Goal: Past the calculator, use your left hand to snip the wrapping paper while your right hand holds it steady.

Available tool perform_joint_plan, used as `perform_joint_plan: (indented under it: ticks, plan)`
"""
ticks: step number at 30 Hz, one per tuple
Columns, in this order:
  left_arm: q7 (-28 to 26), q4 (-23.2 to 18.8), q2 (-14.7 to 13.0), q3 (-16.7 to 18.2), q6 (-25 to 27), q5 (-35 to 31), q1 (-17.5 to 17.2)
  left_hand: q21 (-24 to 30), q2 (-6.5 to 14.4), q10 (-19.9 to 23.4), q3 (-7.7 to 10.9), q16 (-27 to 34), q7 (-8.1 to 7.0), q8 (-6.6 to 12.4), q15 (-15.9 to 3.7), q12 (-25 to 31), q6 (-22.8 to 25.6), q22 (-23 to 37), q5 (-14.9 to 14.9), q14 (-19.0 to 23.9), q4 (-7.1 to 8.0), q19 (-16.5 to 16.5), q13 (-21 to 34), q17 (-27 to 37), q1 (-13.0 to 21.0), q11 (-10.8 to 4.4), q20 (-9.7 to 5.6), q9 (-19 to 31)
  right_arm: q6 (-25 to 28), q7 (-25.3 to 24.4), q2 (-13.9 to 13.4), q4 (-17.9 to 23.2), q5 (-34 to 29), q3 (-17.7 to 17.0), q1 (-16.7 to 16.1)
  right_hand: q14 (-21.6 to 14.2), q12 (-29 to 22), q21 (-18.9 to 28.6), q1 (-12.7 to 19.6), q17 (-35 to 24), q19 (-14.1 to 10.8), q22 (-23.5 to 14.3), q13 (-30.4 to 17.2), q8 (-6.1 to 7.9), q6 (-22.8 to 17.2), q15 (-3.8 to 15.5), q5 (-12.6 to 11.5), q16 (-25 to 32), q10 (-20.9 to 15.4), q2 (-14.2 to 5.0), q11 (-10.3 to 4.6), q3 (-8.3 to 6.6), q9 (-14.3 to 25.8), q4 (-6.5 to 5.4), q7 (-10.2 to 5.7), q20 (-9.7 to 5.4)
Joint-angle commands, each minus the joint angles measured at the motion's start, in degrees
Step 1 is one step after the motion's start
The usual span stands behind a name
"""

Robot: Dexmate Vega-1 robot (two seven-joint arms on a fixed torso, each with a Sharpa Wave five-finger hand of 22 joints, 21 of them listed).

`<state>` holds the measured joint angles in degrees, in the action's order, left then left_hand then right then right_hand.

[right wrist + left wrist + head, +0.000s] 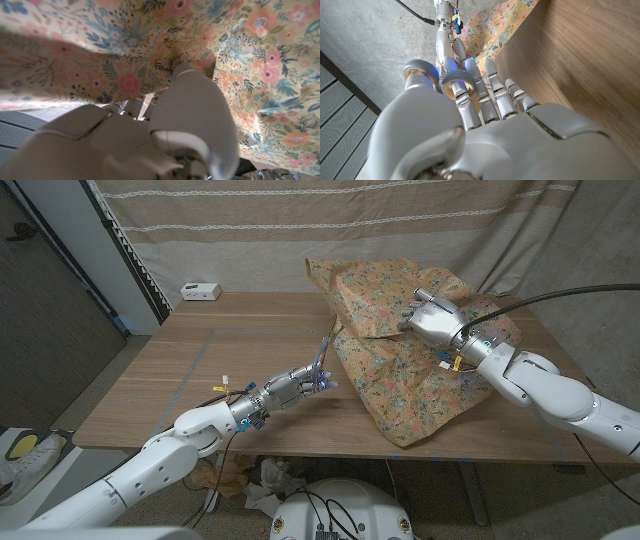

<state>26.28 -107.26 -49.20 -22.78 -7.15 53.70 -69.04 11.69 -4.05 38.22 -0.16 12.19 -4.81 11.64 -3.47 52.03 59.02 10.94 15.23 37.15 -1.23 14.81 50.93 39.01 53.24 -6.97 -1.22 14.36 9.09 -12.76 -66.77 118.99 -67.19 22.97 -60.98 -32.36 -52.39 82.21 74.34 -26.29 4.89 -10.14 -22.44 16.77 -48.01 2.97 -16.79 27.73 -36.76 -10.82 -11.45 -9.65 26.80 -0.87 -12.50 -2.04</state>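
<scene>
Your left hand (296, 383) is closest, well above the near middle of the table (180, 380). It holds scissors (322, 358). In the left wrist view your fingers (492, 95) curl round the shiny loops of the scissors (445, 75), and the blades point up toward the paper (495, 30). From the head view the scissor tips sit just beside the left edge of the paper (400, 380), at a spot where the edge dips in. You cannot tell if the blades touch it.

Flowery orange paper lies crumpled on the right half of the table. Part of it is bunched up high at the back, and a flat part spreads toward the near edge, with one corner right at the table's front.

Your right hand (432, 318) grips and holds up the raised part of the paper, fingers bent down over it. In the right wrist view your hand (165, 130) presses into the paper (125, 60), which folds around your fingertips.

Far back on the left of the table sits a small white box (201, 290), well apart from both hands.
</scene>
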Motion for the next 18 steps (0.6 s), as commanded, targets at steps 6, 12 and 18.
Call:
perform_joint_plan:
  ticks: [6,12,18]
  plan:
    - [0.43,1.48,0.64,-0.01,0.08,0.79,-0.1,-0.19,-0.54,5.44,-0.46,0.41,0.38,0.01,-9.09,-0.08,-0.25,0.14,0.06,-0.05,0.13,-0.18,0.11,0.16,-0.21,-5.17,0.0,0.08,-0.38,1.53,2.81,-3.0,-0.33,2.4,3.68,-0.38,-0.2,-0.22,0.56,0.1,-0.17,-0.15,-0.12,0.08,-0.52,10.78,-0.57,0.01,-0.44,-0.37,-0.15,0.33,0.19,0.05,0.22,-8.58]
    - [0.53,1.97,0.99,-0.16,0.29,0.82,0.28,-0.18,-0.52,5.46,-0.52,0.46,0.39,0.04,-9.09,-0.08,-0.22,0.15,0.09,-0.05,0.18,-0.19,0.1,0.18,-0.31,-5.17,0.01,0.04,-0.05,1.96,3.05,-3.7,-0.35,2.72,4.69,-0.48,-0.2,-0.34,0.55,0.16,-0.26,-0.16,-0.12,0.04,-0.62,10.78,-0.58,0.05,-0.65,-0.37,-0.14,0.38,0.07,0.03,0.22,-8.58]
    - [0.55,2.17,1.15,-0.09,0.39,1.05,0.24,-0.17,-0.5,5.48,-0.58,0.49,0.42,0.06,-9.11,-0.07,-0.25,0.16,0.14,-0.08,0.22,-0.19,0.1,0.2,-0.38,-5.18,0.02,0.04,-0.63,1.89,3.08,-3.92,-0.19,3.29,5.42,-0.49,-0.23,-0.43,0.55,0.24,-0.34,-0.16,-0.22,0.02,-0.65,10.77,-0.58,0.04,-0.69,-0.35,-0.12,0.41,0.04,0.04,0.22,-8.59]
